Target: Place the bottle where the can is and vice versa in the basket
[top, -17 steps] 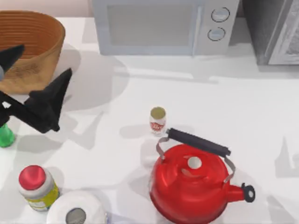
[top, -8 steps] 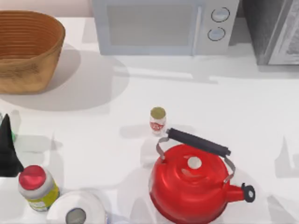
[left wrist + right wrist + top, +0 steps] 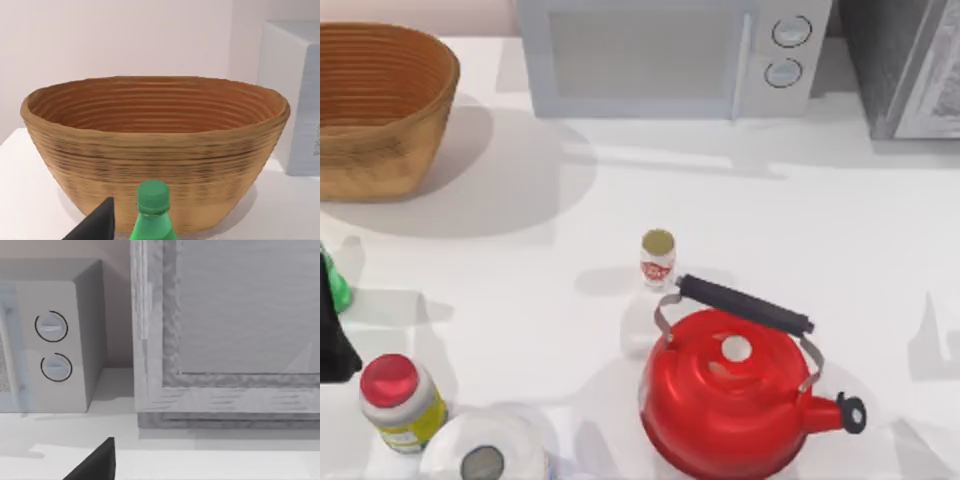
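Where the top view meets its left edge, the left claw (image 3: 332, 345) is a dark shape just beside the bottle (image 3: 334, 285); whether it grips, I cannot tell. At far left stands the basket (image 3: 415, 130), and the can (image 3: 658, 258) stands mid-table near the red kettle (image 3: 730, 400). From the left wrist, the bottle (image 3: 151, 212) stands before the basket (image 3: 155, 160). From the right wrist, a microwave (image 3: 50, 340) appears.

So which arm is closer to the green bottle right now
Left. The left gripper is right beside the bottle at the table's left edge, facing the basket. The right gripper is off by the microwave, far from it.
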Robot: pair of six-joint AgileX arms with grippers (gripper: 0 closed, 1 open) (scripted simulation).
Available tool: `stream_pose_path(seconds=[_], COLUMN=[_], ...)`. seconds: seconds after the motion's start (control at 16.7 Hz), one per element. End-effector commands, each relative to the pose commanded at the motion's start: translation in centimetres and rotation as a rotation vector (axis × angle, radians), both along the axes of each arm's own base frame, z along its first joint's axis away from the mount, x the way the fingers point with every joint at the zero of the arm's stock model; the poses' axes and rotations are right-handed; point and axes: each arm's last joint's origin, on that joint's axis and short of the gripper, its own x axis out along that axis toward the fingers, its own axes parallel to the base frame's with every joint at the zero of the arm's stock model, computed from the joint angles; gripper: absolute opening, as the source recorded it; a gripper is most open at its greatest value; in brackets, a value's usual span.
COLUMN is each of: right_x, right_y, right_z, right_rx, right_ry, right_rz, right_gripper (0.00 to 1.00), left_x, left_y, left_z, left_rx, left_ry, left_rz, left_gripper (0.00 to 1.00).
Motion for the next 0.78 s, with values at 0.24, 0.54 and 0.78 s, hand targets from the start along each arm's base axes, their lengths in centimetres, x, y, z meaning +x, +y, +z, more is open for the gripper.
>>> stream_pose_path(seconds=[0.24, 0.54, 0.78], right_x=[0.0, 0.0, 0.0], right_y=[0.0, 0.0, 0.0], right_z=[0.0, 0.0, 0.0], right_rx=[0.0, 0.0, 0.0], right_ry=[0.0, 0.0, 0.0], right_rz=[0.0, 0.0, 0.0], right_gripper=[1.0, 1.0, 1.0], left_x=[0.3, 2.1, 4.3], left_y=[0.4, 2.1, 3.8], left_z=[0.4, 1.6, 1.5], left_rx=[0.011, 0.05, 0.086], left_ry=[-0.013, -0.059, -0.09], left_rz=[0.04, 0.147, 0.192], left_gripper=[1.0, 1.0, 1.0])
